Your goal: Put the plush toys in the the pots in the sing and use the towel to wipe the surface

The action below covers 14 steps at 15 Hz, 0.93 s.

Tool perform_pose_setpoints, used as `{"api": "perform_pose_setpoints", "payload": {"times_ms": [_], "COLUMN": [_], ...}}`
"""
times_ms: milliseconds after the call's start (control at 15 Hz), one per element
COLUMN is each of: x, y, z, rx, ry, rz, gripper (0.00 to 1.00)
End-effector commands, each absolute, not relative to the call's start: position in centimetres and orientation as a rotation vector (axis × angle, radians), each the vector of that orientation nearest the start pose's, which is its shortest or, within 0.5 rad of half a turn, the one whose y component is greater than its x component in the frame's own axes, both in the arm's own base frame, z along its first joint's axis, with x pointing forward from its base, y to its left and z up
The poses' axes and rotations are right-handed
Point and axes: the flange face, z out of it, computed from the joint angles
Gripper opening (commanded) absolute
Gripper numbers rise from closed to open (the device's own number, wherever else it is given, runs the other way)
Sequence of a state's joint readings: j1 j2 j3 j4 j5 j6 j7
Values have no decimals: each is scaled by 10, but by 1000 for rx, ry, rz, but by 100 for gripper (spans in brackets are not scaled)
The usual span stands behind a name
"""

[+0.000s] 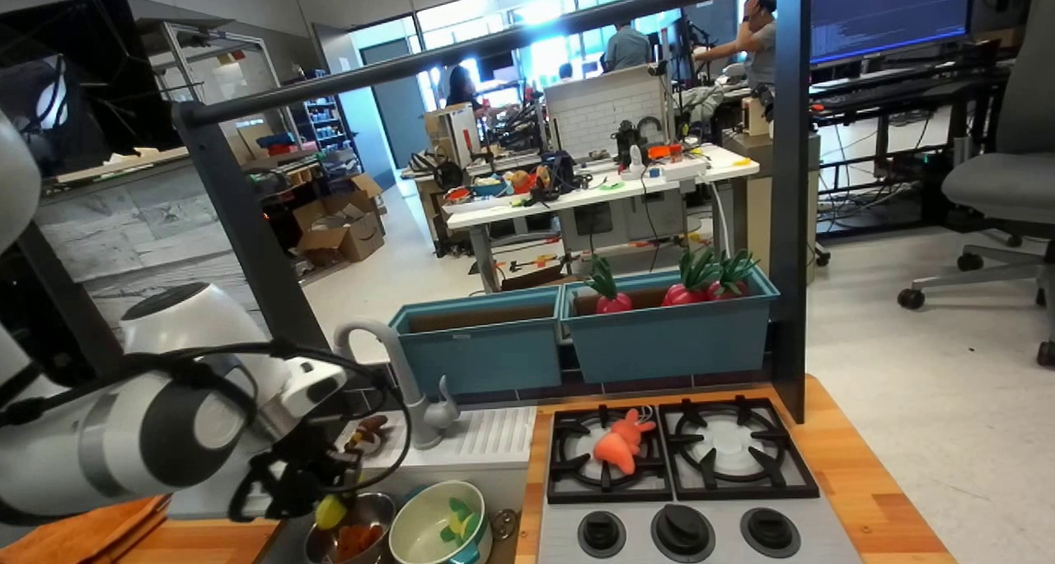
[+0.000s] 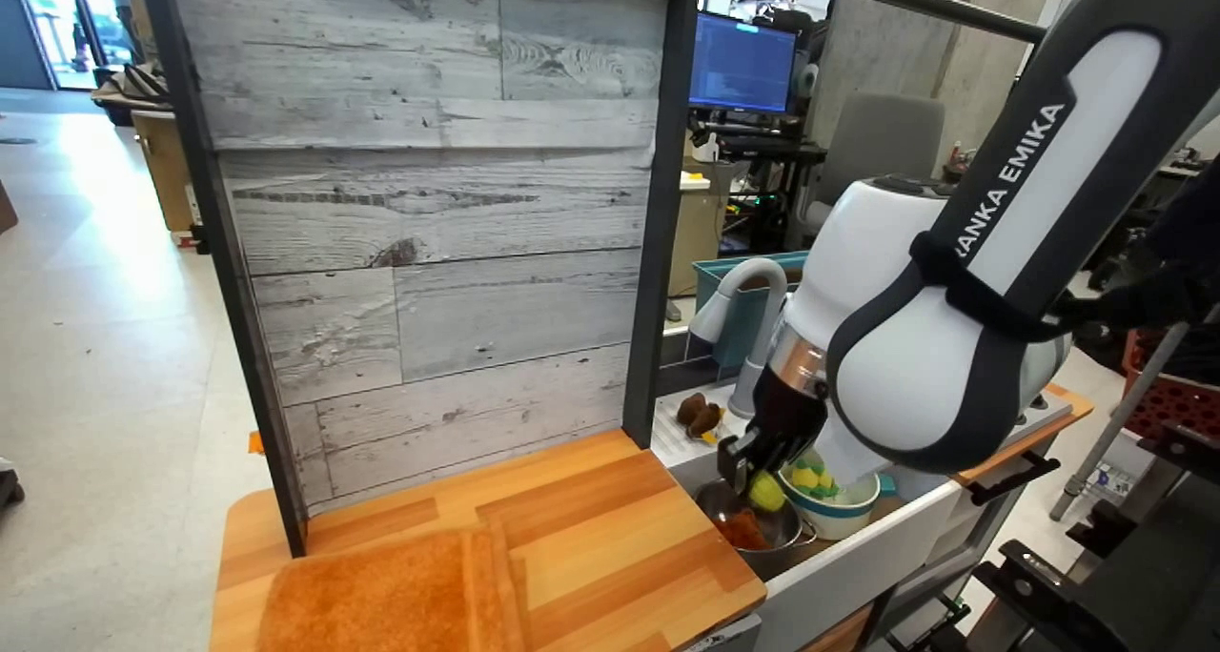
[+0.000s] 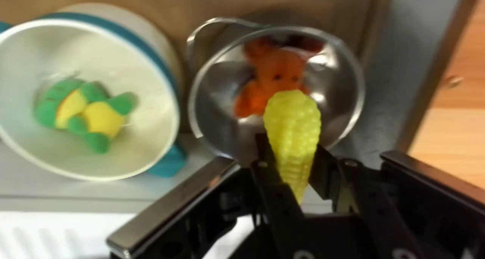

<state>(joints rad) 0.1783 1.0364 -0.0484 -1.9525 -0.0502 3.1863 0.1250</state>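
Pinches a knobbly, tapering yellow corn toy [image 3: 291,119] in the gripper [image 3: 292,153], over the round, shiny metal pot [image 3: 227,134]. Points it blunt end down toward that pot, with its long axis in line with the gripper's. Shows a soft orange toy [image 3: 279,71] inside the pot.

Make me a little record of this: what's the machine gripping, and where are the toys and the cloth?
Gripper: holds yellow corn-shaped toy at the opening of the metal pot
Metal pot: orange plush toy inside
Cream pot: green-and-yellow toy inside
Stove: coral toy on top
Faucet: brown object beside it
Wooden countertop: orange towel, folded
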Motion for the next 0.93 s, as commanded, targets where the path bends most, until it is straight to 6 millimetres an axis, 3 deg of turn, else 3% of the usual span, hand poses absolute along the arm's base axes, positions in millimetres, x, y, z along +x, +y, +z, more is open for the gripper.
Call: {"api": "perform_pose_setpoints", "payload": {"times_ms": [0, 133, 467, 533, 667, 867], "x": [533, 534, 554, 557, 559, 562], "y": [117, 121, 88, 83, 78, 74], "z": [-41, -46, -45, -46, -46, -38], "rx": [-3106, -3137, -3233, -3239, -3247, -3259], "ry": [-244, -249, -192, -186, -177, -167], "rz": [-245, -264, -321, -315, -299, -232], "gripper": [6, 6, 6, 49, 55, 78]}}
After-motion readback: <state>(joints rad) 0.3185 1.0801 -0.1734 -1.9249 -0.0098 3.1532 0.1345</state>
